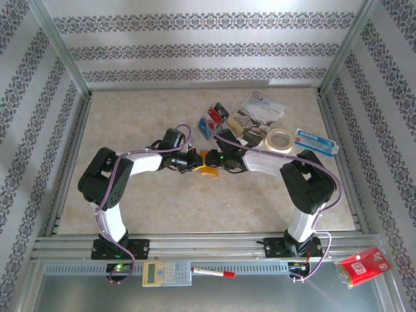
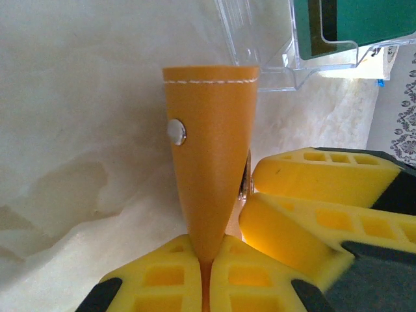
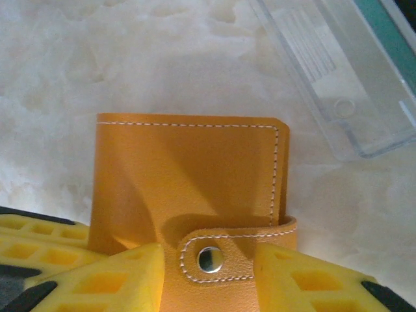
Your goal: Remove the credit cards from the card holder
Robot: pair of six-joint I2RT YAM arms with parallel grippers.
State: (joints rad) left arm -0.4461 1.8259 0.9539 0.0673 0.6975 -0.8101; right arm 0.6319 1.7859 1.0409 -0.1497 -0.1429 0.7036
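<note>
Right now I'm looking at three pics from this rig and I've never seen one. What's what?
A left arm and a right arm are bolted at the near edge of the table. The wide picture is from a camera above and behind them. The other two are from a camera on each wrist, looking past yellow fingers. The left hand pinches the orange card holder, which is snapped shut. The right hand has its fingers either side of the strap; whether they grip is unclear. Farther back lie credit cards, a brochure, a tape roll and a white-and-blue box.
</note>
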